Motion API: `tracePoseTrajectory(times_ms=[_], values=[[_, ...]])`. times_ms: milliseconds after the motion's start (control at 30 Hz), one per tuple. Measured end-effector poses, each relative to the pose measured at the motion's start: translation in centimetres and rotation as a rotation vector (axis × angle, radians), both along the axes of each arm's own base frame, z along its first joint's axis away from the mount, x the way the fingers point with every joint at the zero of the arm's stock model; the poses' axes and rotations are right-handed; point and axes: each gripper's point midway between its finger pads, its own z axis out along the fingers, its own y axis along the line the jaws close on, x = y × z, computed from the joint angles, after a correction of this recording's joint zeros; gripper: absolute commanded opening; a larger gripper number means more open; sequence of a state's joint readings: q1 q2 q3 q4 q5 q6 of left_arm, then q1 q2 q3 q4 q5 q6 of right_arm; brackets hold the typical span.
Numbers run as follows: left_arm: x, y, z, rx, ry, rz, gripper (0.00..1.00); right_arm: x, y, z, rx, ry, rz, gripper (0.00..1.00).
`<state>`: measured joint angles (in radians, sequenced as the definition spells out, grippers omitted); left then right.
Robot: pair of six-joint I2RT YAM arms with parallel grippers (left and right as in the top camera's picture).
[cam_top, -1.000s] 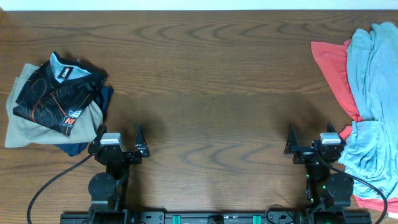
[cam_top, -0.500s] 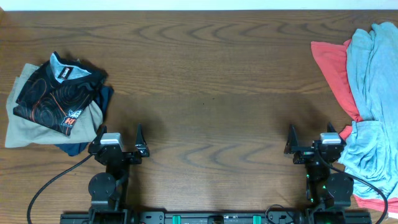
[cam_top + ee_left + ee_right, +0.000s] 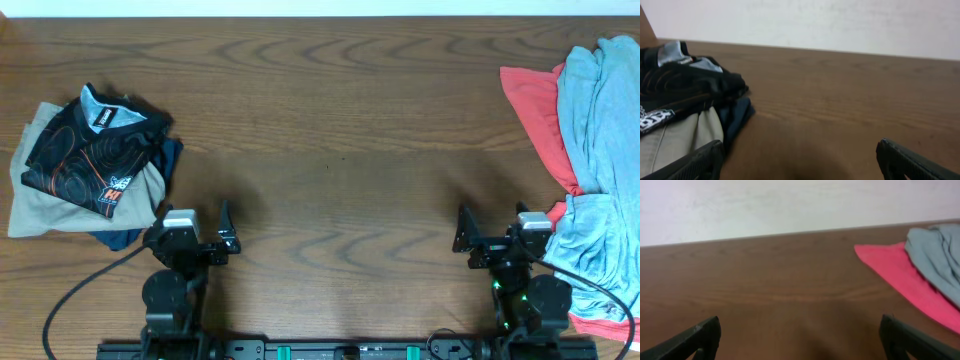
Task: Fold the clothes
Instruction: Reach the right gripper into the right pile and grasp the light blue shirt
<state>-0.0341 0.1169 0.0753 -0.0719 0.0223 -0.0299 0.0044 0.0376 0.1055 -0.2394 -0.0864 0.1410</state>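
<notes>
The right gripper (image 3: 490, 238) has swung a little inward since a moment ago, and the left gripper (image 3: 190, 230) has barely shifted. Both are empty, with jaws spread wide. Unfolded clothes lie just right of the right gripper — a grey-blue garment (image 3: 600, 120) over a coral one (image 3: 535, 100). The folded stack, topped by a black patterned jersey (image 3: 95, 150), sits ahead-left of the left gripper. The shift is small, but it probably begins a reach for the next garment.

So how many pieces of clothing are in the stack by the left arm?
3 show: a black patterned jersey on top, a beige garment beneath it, and a dark blue garment peeking out along the stack's right and near edges. More may be hidden underneath.
</notes>
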Motion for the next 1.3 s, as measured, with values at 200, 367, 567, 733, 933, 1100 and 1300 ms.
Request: tracePoseTrajectory(times_ms=[200, 367, 567, 733, 933, 1100, 1300], values=[[1.2, 0.0, 2.6, 0.003, 0.092, 0.0, 0.98, -0.6, 0.0, 1.6, 0.005, 0.103, -0.002, 0.99], [2.5, -0.1, 3.4, 0.007, 0.265, 0.001, 0.98, -0.3, 0.0, 1.4, 0.006, 0.257, -0.004, 0.99], [3.5, -0.5, 2.8, 0.004, 0.507, -0.021, 0.98, 0.5, -0.2, 0.6, 0.0, 0.521, -0.015, 0.99], [3.8, -1.3, 2.1, -0.014, 0.674, -0.056, 0.98, 1.1, -0.8, -0.4, -0.019, 0.745, -0.027, 0.99], [4.1, -1.6, 1.5, -0.023, 0.728, -0.07, 0.98, 4.5, -2.7, -1.3, -0.038, 0.837, -0.072, 0.99], [4.2, -1.6, 1.4, -0.024, 0.729, -0.071, 0.98, 5.7, -7.5, -3.0, -0.024, 0.872, -0.287, 0.99], [4.3, -1.6, 1.5, -0.023, 0.723, -0.071, 0.98, 5.5, -15.6, -4.0, 0.007, 0.863, -0.606, 0.96]])
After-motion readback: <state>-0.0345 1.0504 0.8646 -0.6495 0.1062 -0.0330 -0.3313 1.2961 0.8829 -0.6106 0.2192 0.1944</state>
